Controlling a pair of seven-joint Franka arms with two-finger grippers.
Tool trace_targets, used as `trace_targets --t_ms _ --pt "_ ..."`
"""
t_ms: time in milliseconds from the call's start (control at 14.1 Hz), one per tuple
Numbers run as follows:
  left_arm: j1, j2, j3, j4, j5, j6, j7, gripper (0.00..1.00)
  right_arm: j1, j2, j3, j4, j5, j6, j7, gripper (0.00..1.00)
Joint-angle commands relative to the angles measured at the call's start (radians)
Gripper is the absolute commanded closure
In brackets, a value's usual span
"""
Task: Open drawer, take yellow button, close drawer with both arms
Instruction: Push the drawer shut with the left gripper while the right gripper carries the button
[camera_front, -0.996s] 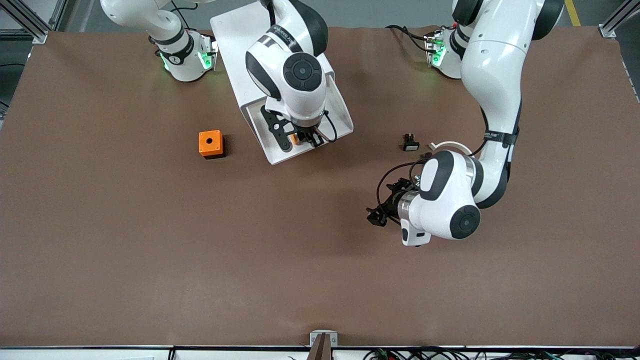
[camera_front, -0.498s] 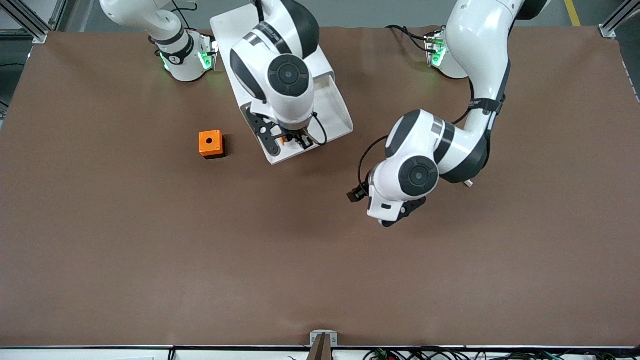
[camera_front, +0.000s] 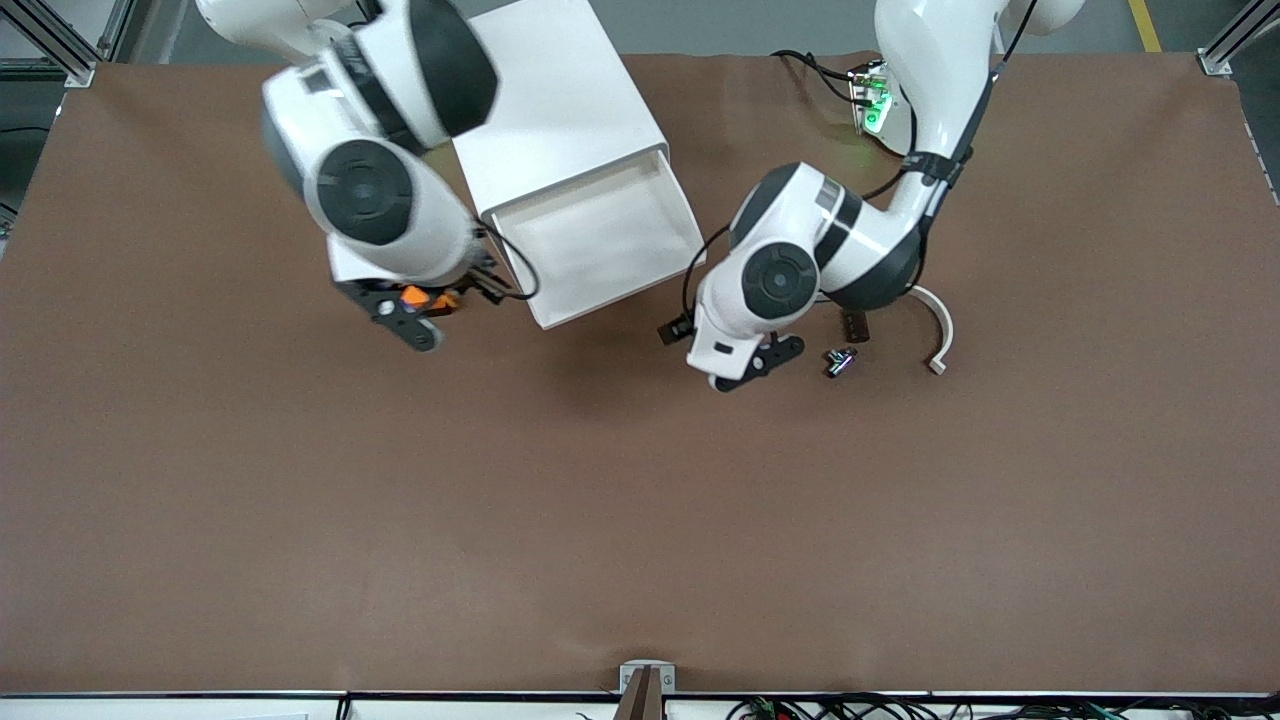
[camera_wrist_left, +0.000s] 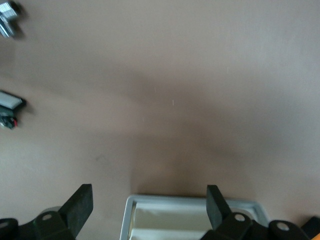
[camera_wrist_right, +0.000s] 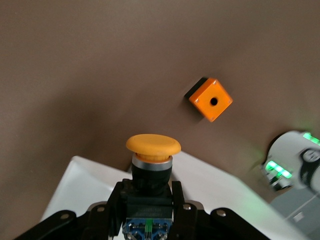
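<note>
The drawer, the top one of the white cabinet, stands pulled out and shows nothing inside. My right gripper is shut on the button, orange cap outward, black-and-blue body between the fingers. It is in the air beside the drawer, toward the right arm's end of the table, over the orange cube. My left gripper is open and empty over the table near the drawer's front corner. In the left wrist view the drawer's rim lies between its fingers.
Near the left gripper, toward the left arm's end, lie a small silver part, a small dark part and a curved white piece. The silver part and a black-and-white part show in the left wrist view.
My right gripper lifted the button out of the drawer and carried it toward the right arm's end, over the orange cube. My left arm swung toward the drawer's front corner.
</note>
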Motion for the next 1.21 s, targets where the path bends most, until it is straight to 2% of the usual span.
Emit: trace_targets --t_ms 0,71,213,356,498,783,925,1139 --pt "-0.064 -0.052 -0.009 -0.077 0.022 0.036 -0.014 0.00 -0.130 -0.054 0.013 -0.037 0.003 -0.033 -0.252 0.78" --pt "-0.087 -0.054 -0.010 -0.077 0.022 0.036 -0.037 0.00 -0.175 -0.065 0.013 -0.047 -0.017 -0.035 -0.358 0.78" --pt "-0.159 -0.051 -0.010 -0.075 0.020 0.036 -0.101 0.00 -0.246 -0.077 0.013 -0.055 -0.118 -0.033 -0.558 0.78" --pt "-0.173 -0.051 -0.012 -0.078 0.020 0.022 -0.143 0.00 -0.342 -0.071 0.013 -0.057 -0.143 -0.024 -0.710 0.78" --pt "-0.175 -0.046 -0.056 -0.078 0.020 0.009 -0.206 0.00 -0.419 -0.065 0.013 -0.079 -0.157 0.020 -0.794 0.78" --pt "-0.178 -0.046 -0.117 -0.075 0.019 0.012 -0.261 0.00 -0.554 -0.063 0.013 -0.236 -0.192 0.213 -0.972 0.78" --pt "-0.197 -0.039 -0.125 -0.075 0.019 0.019 -0.261 0.00 -0.586 -0.042 0.013 -0.302 -0.267 0.319 -1.051 0.78" --pt "-0.227 -0.025 -0.125 -0.075 0.019 0.041 -0.261 0.00 -0.626 0.019 0.013 -0.366 -0.289 0.486 -1.066 0.78"
